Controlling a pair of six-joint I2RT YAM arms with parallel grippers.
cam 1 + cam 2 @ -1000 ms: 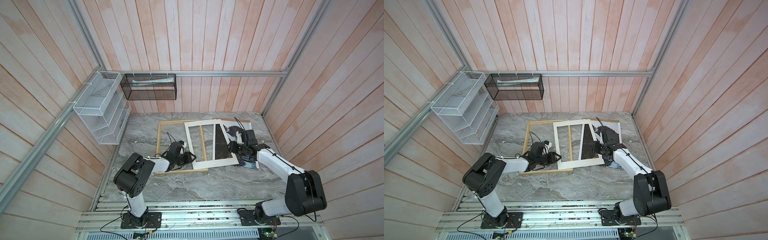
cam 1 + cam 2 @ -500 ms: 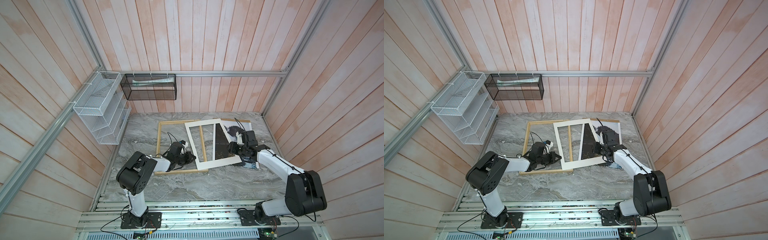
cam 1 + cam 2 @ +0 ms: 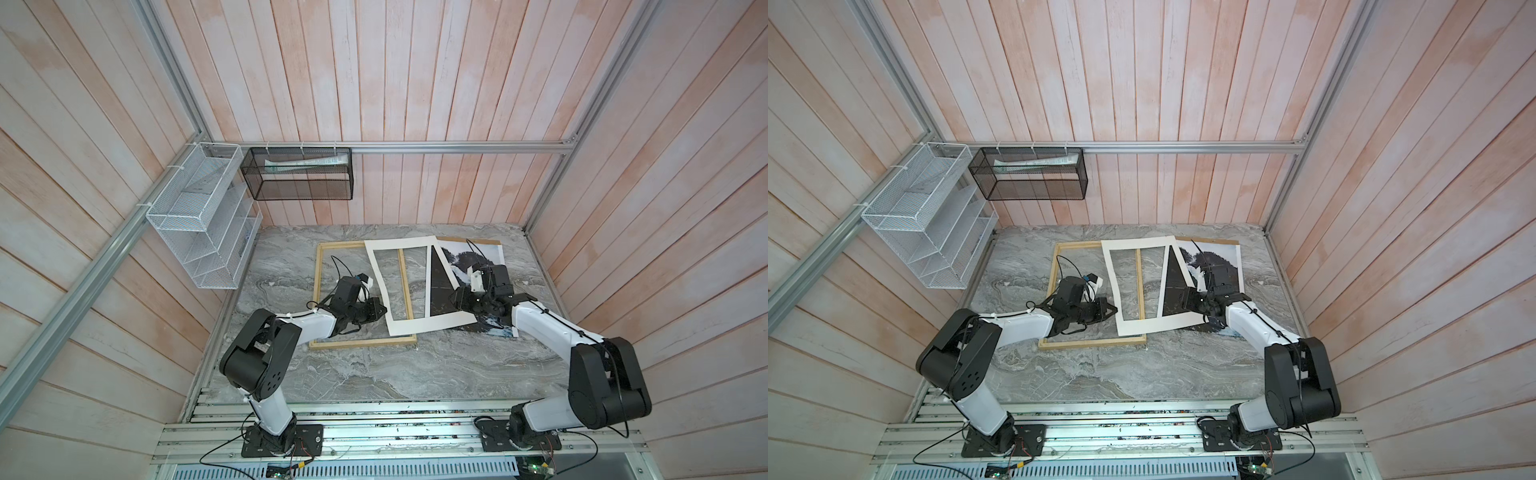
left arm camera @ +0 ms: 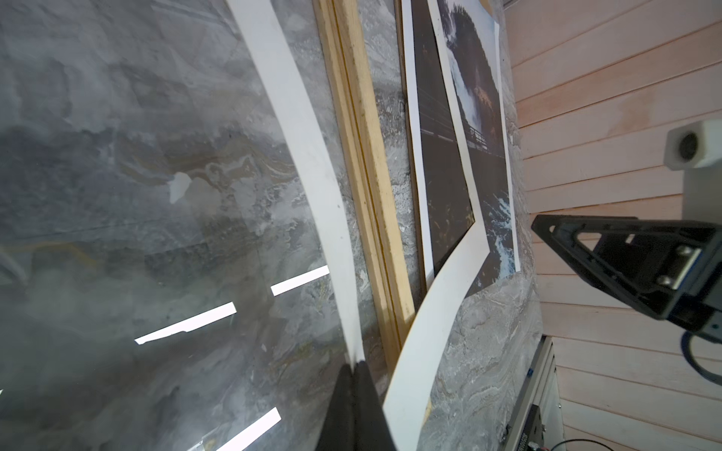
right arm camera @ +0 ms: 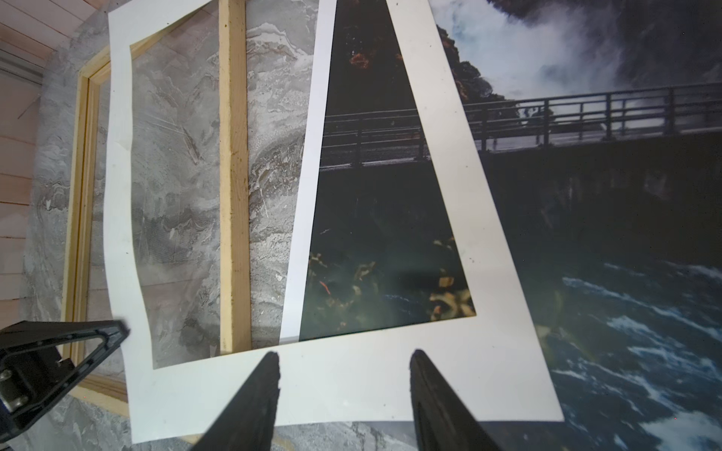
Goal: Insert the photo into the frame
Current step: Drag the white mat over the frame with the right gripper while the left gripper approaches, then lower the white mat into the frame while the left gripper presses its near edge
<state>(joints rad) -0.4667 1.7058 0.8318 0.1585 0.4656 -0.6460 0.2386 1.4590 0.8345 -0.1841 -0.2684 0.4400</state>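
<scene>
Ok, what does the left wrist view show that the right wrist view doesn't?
Only the left wrist view: the close-up pinch of the left hand, shut on the edge of the white mat, which bows up to it. Only the right wrist view: the right hand, open, over the mat's near strip. Both: the mat lying across the frame and the photo, and each shows the other arm's hand.

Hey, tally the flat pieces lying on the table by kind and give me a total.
Wooden frame: 1
White mat: 1
Photo: 1
Brown backing board (only its far edge shows): 1
Total: 4
</scene>
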